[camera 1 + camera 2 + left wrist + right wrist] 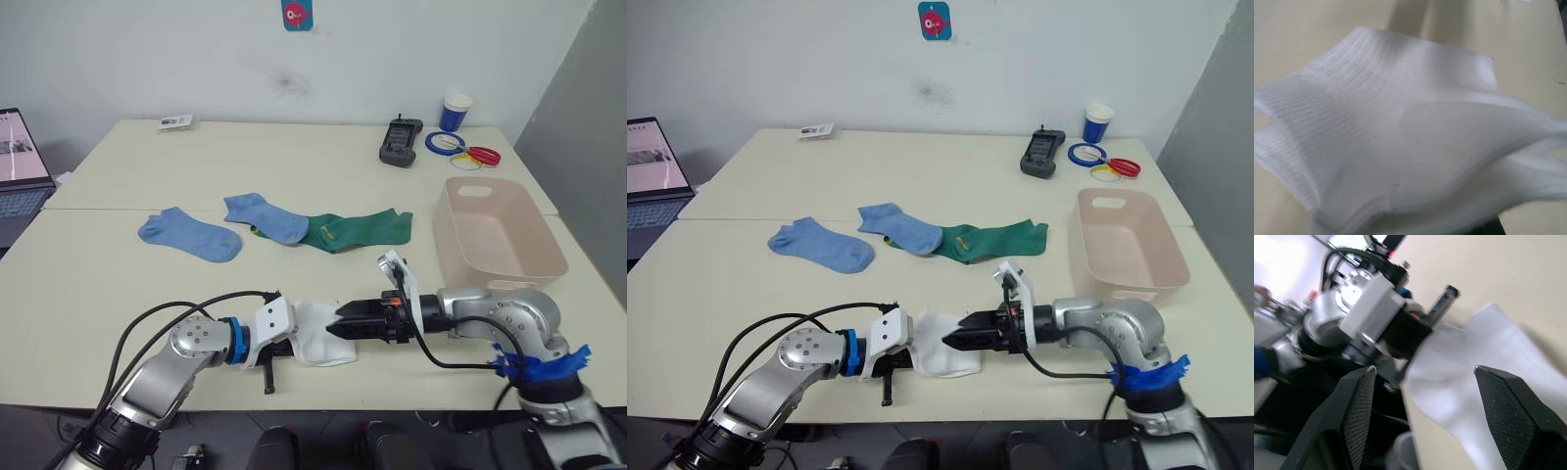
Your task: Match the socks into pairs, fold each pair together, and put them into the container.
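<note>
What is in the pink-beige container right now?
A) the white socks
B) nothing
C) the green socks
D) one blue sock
B: the pink-beige container shows a bare inside, while the white socks lie at the table's near edge between the left gripper and the right gripper, and the blue and green socks lie mid-table.
</note>
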Robot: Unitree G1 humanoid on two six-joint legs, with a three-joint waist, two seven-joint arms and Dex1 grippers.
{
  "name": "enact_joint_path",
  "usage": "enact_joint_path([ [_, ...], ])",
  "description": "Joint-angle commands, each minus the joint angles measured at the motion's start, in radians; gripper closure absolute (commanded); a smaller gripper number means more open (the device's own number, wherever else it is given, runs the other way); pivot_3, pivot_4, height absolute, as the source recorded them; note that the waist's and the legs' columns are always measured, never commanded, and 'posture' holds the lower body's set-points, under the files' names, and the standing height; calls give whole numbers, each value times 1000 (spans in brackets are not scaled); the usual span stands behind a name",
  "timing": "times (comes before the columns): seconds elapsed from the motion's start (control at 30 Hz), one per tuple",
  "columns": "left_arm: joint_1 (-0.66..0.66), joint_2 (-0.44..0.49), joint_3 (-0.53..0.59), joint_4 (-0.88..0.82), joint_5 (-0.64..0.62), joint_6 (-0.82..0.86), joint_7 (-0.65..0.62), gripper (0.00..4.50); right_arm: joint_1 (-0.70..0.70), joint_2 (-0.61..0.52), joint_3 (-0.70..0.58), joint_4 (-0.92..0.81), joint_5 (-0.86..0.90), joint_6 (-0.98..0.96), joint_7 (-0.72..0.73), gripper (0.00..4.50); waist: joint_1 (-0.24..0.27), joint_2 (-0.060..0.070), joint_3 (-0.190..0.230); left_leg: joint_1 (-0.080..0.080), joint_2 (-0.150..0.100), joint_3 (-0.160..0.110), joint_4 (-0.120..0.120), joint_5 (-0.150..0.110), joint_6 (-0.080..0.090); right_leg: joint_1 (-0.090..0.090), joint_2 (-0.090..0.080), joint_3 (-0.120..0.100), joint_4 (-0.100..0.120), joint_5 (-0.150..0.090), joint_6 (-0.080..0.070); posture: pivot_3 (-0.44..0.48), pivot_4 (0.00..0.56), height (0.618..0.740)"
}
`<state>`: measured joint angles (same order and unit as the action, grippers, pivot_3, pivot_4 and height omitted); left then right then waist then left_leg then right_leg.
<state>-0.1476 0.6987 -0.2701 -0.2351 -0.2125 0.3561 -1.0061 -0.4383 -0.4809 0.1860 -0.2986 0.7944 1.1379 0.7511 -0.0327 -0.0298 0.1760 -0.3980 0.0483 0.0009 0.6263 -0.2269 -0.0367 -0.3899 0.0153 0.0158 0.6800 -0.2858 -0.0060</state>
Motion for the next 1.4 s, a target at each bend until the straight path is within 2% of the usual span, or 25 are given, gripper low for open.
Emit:
enact_joint_path([
  [0.03, 19, 19, -10, 49, 34, 18, 3, 4500, 17, 6, 79, -7, -102, -175, 66, 2018, -1, 0, 0, 0, 0, 0, 0, 0, 0, 0, 0, 0, 0, 0, 0, 0, 150, 740],
  [0.13, 19, 22, -7, 50, 36, 13, 0, 4500, 32, 20, 147, 45, -184, -263, 85, 2967, -1, 0, 0, 0, 0, 0, 0, 0, 0, 0, 1, 0, 0, 0, 0, 0, 150, 740],
  [0.27, 15, 29, 2, 46, 31, 12, -5, 4500, 47, 30, 213, 131, -299, -397, 109, 4485, 0, 0, 0, 0, 0, 0, 0, 0, 0, 0, 1, 0, 0, 0, 0, 0, 150, 740],
  [0.47, 31, 63, 70, -10, -42, 63, -21, 4500, 66, 45, 256, 175, -395, -514, 140, 4485, -1, 0, 0, 0, 1, 0, 0, 0, 0, 0, 1, 0, 0, 0, 0, 0, 150, 740],
  [0.63, 42, 218, 249, -114, -208, 200, -119, 4500, 63, 69, 244, 191, -412, -517, 148, 4485, -2, -1, 2, 0, 3, -1, -1, 0, 0, -2, 3, -1, 2, -1, -1, 0, 150, 740],
  [0.7, 9, 254, 299, -119, -234, 216, -127, 4500, 61, 71, 240, 195, -417, -518, 154, 4485, 1, 0, 3, -1, 4, -1, -1, 0, 0, -2, 2, -1, 2, -1, -2, 0, 150, 740],
  [0.8, -79, 255, 340, -125, -288, 250, -126, 4500, 62, 70, 227, 196, -421, -516, 163, 4485, 7, -1, 3, -1, 3, 0, 0, 0, 0, -2, 0, -1, 1, -1, -2, 0, 150, 740],
  [0.87, -125, 228, 325, -137, -310, 258, -120, 4500, 63, 68, 222, 191, -422, -513, 168, 4485, 7, -1, 3, -2, 1, 0, 0, 0, 0, -2, -1, 0, 0, -1, -1, 0, 150, 740],
  [0.93, -152, 161, 274, -160, -318, 263, -86, 4500, 64, 64, 215, 173, -415, -501, 172, 4485, 5, -1, 3, -2, 0, 1, 0, 0, 0, -2, -1, 1, 0, 0, 0, 0, 150, 740],
  [1.1, -126, 61, 104, -124, -151, 149, -20, 4500, 64, 51, 173, 96, -362, -436, 183, 4485, 5, -1, 3, -3, -1, 1, 1, 0, 0, -1, -1, 1, -1, 0, 0, 0, 150, 740],
  [1.17, -101, 65, 64, -102, -100, 116, -15, 4500, 61, 56, 131, 67, -321, -378, 159, 4485, 1, -2, 4, -2, -1, 1, 0, 0, 0, -2, 0, 1, 0, 0, 0, 0, 150, 740],
  [1.33, -33, 105, 13, -28, 14, -3, -35, 4500, 55, 86, -55, -6, -130, -77, 33, 4485, 3, -1, 4, -1, 1, -1, -1, 0, 0, -2, 2, -1, 2, -1, -2, 0, 150, 740],
  [1.4, -25, 96, 5, 10, 36, -32, -27, 4500, 43, 67, -83, -29, -127, 43, -43, 4099, 4, -1, 4, -1, 2, -1, -1, 0, 0, -2, 1, 0, 2, -1, -2, 0, 150, 740],
])
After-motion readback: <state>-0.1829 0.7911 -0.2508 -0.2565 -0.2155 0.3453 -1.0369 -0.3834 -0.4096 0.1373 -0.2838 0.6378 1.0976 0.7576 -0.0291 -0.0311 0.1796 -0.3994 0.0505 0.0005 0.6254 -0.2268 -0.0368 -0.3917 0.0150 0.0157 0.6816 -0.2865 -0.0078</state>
